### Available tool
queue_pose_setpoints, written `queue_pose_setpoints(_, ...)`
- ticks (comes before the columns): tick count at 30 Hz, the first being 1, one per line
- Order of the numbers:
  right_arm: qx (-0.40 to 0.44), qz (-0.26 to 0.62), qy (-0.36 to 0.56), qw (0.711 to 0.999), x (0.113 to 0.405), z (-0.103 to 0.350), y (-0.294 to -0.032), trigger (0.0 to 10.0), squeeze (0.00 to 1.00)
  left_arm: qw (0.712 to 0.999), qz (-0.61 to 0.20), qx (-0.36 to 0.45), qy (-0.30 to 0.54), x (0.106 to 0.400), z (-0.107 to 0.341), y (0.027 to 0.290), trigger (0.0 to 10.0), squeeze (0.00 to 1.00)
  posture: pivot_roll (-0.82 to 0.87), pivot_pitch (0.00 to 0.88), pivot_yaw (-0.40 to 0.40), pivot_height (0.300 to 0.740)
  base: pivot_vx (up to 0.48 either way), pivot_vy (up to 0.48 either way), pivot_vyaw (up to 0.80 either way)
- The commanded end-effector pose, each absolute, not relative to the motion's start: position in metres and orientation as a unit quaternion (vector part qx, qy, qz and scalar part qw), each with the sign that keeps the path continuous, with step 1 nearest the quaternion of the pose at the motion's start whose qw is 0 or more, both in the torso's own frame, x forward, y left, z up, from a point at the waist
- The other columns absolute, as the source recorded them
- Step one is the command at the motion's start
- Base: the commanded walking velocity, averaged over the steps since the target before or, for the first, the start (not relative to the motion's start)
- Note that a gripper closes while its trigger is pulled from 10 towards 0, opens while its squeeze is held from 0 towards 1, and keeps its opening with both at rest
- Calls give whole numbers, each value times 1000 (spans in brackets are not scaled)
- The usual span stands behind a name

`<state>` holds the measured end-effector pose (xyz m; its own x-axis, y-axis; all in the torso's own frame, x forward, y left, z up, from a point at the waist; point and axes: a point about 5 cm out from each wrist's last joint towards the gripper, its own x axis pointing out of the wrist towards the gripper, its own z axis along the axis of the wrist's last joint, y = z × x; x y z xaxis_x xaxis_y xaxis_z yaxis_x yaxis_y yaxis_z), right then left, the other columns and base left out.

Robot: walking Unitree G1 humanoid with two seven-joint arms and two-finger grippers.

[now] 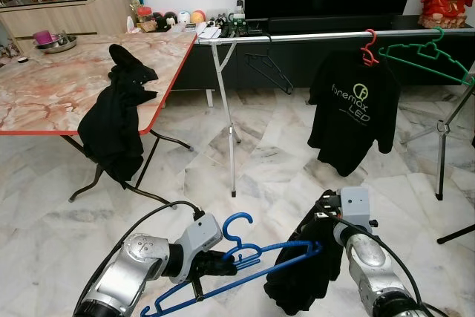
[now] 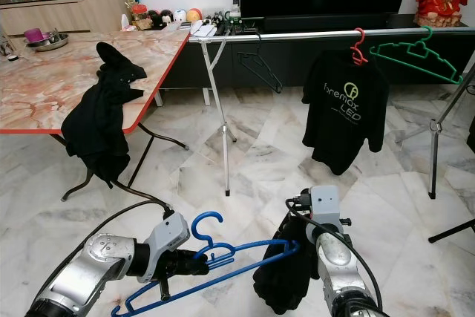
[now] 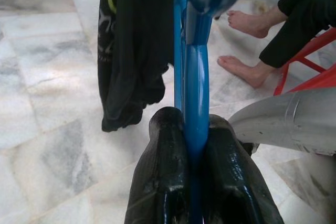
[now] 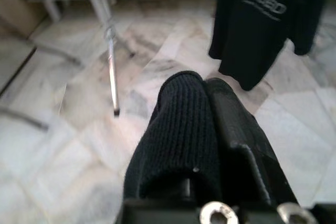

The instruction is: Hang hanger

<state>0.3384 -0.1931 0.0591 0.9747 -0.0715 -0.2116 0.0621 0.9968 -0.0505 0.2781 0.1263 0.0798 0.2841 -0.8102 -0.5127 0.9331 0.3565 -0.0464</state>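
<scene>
A blue plastic hanger (image 1: 256, 254) is held low in front of me, hook up. My left gripper (image 1: 223, 261) is shut on its neck; in the left wrist view the two black fingers (image 3: 157, 171) pinch the blue bar (image 3: 196, 103). A black garment (image 1: 297, 283) hangs behind the hanger's right end. My right gripper (image 1: 324, 222) is shut on that cloth, and a black fold (image 4: 178, 135) covers one finger in the right wrist view. The silver clothes rail (image 1: 297, 36) runs across ahead of me.
On the rail hang a black T-shirt (image 1: 356, 109) on a red hanger (image 1: 368, 48), a green hanger (image 1: 427, 53) and a thin black hanger (image 1: 269, 73). A marble-topped table (image 1: 67, 87) with a black garment (image 1: 115, 120) stands left. A person's bare feet (image 3: 247, 22) are beside a red chair (image 3: 310, 61).
</scene>
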Motion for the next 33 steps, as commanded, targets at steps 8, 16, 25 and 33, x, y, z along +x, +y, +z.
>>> queue_pose_setpoints(8,93,-40,91,991,361,86,-177,10000,0,804,-508,173,255,283,63,131,10000,0,54,31,27,740,0,0,0)
queue_pose_setpoints(16,163,56,89,981,375,108,-148,10000,0,806,-507,155,262,283,53,126,10000,0,45,32,24,740,0,0,0)
queue_pose_setpoints(25,108,169,93,975,376,117,-125,10000,0,811,-510,140,249,287,54,121,10000,0,45,32,16,740,0,0,0)
queue_pose_setpoints(33,59,142,131,979,367,96,-139,10000,0,856,-464,124,191,308,71,119,10000,0,41,36,15,740,0,0,0)
